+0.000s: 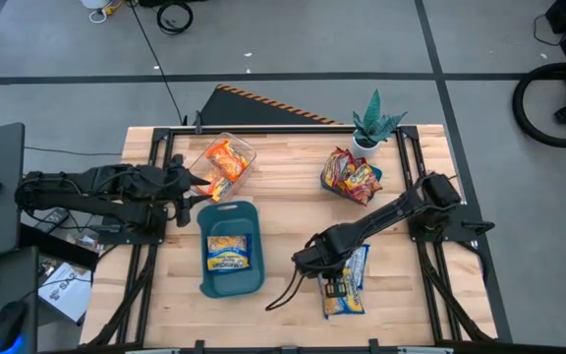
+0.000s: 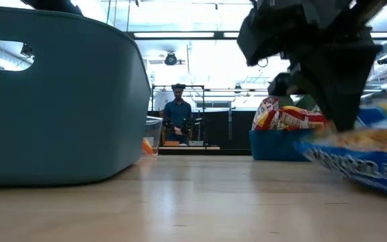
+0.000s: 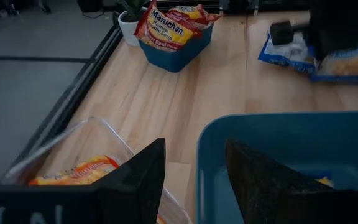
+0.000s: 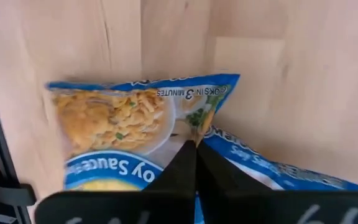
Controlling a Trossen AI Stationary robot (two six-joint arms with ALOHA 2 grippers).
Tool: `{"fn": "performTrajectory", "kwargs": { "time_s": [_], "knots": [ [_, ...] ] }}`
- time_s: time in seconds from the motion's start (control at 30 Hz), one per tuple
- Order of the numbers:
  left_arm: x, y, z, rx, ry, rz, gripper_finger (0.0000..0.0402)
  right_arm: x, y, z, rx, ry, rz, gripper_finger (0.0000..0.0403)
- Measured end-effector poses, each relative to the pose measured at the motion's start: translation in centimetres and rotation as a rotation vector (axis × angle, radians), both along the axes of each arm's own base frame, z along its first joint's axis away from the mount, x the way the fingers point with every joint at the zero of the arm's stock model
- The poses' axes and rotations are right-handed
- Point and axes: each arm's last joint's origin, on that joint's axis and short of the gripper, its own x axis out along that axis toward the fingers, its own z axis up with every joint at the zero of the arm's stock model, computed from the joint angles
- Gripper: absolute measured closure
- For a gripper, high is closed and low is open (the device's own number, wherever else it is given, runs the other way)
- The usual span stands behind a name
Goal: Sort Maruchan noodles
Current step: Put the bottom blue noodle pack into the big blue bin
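Note:
Two blue-and-yellow noodle packets (image 1: 347, 283) lie overlapped on the table near its right near corner. My right gripper (image 1: 310, 261) is low at their left end, shut on the upper packet (image 4: 117, 118); the lower packet (image 4: 278, 167) sticks out beneath it. Another blue packet (image 1: 229, 253) lies in the middle teal tray (image 1: 207, 221). Orange packets (image 1: 222, 162) lie in the clear tub (image 1: 246, 149). Red packets (image 1: 350, 175) are heaped in the far teal tray (image 3: 179, 56). My left gripper (image 1: 193, 187) hovers open between tub and middle tray (image 3: 278, 124). My right gripper pinches the upper blue packet at its edge (image 4: 188, 134), near the corner printed "cooks in 3 minutes", between the tips of its two fingers (image 4: 182, 168). The fingers come slanting down from the table's right side. The rest of the packet (image 2: 375, 144) rests on the packet below.
A small potted plant (image 1: 373, 123) stands at the far edge beside the red-packet tray. Bare wood lies between the middle tray and my right arm. A person (image 2: 177, 114) stands in the room beyond the table. Black frame rails (image 1: 411, 167) run along both sides.

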Motion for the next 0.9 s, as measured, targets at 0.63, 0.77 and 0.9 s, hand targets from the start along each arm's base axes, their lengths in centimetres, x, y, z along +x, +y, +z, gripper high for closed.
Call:
{"fn": "performTrajectory", "kwargs": {
  "time_s": [0.63, 0.77, 0.9],
  "knots": [
    [0.5, 0.0, 1.0, 0.062, -0.102, -0.028, 0.0230, 2.8, -4.7, 12.5, -0.199, -0.599, 0.095, 0.0398],
    [0.5, 0.0, 1.0, 0.036, -0.111, -0.008, 0.0230, 3.6, -5.9, 15.9, -0.243, -0.737, 0.112, 0.0398],
    [0.5, 0.1, 1.0, 0.054, -0.110, 0.031, 0.0230, 4.6, -6.2, 18.6, -0.183, -0.930, 0.191, 0.0398]
  ]
}}
